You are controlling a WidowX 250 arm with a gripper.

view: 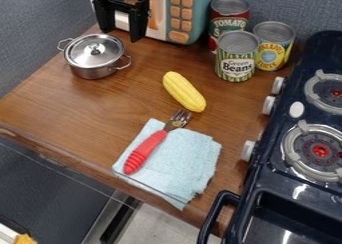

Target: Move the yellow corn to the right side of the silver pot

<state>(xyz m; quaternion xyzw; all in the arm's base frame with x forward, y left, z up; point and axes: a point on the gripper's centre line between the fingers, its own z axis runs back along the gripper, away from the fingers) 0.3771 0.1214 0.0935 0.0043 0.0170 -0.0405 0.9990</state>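
Observation:
My gripper (pixel 121 27) hangs at the top left, in front of the toy microwave, with its fingers apart and nothing between them. Below it stands the silver pot (pixel 90 70), its lid on and a handle at each side. The yellow corn (pixel 184 91) lies on the wooden counter, well to the right of the pot and somewhat nearer the camera, slanting down to the right. Its lower end is close to the fork's tines but looks apart from them.
A red-handled fork (pixel 145 152) lies over a light blue cloth (pixel 182 160) at the front. Three cans, one of them green-striped (pixel 236 58), stand at the back right. The teal microwave (pixel 204 13) is behind, and a dark stove (pixel 274 175) borders the right side.

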